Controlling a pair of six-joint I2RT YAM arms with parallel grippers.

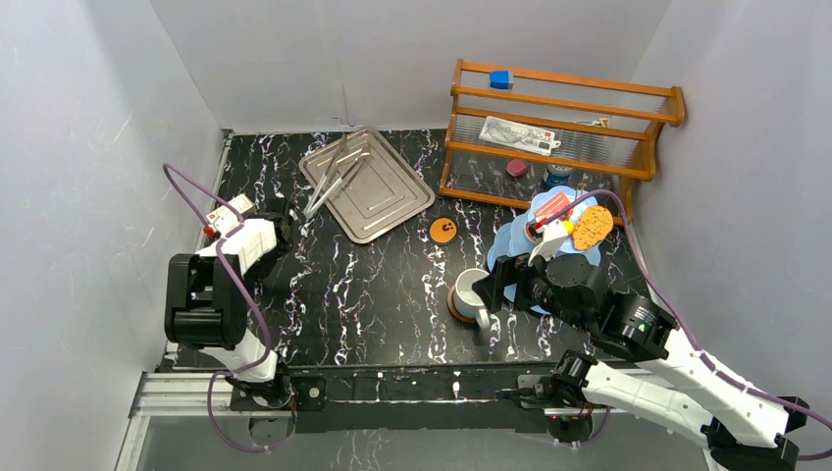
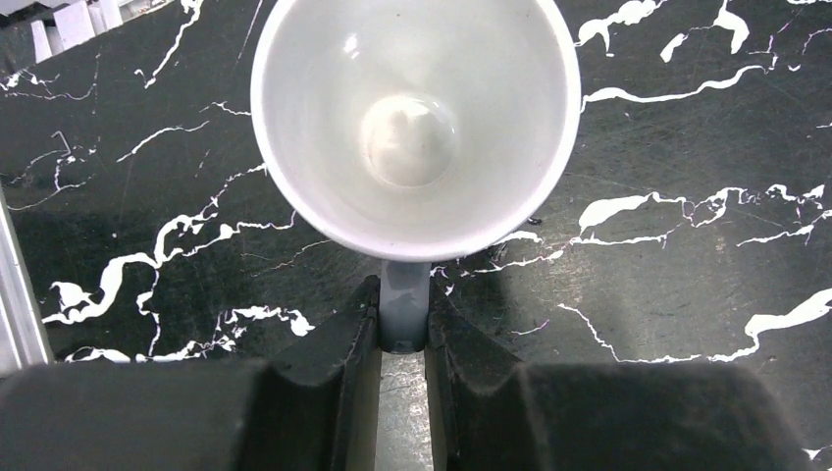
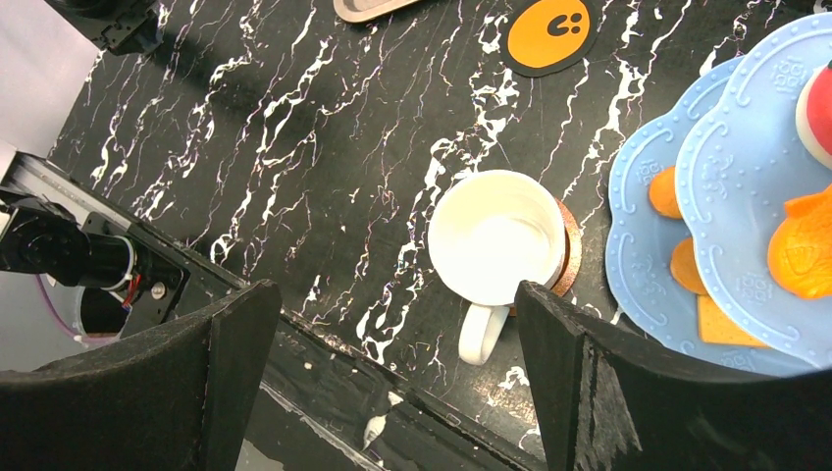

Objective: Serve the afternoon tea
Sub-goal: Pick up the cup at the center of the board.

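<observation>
While the right pincer (image 3: 394,294) gapes, the left pincer (image 2: 402,319) pinches the upright grey mug's (image 2: 412,118) wrist-facing handle.

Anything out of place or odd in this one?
Nothing spilled or broken. An orange disc with a face lies alone on the table between the metal tray and the blue tiered stand, where the play food sits.

Table (image 1: 373,294) black, white-veined — stand (image 3: 636,191) light-blue — white mug (image 3: 495,235), grey mug (image 2: 412,128).

Upper centre, the tray (image 1: 385,199) holds tongs (image 1: 334,182); lower right, a mug (image 1: 472,290) (on its saucer (image 1: 453,305)) sits left of the tiered stand (image 1: 505,245).
</observation>
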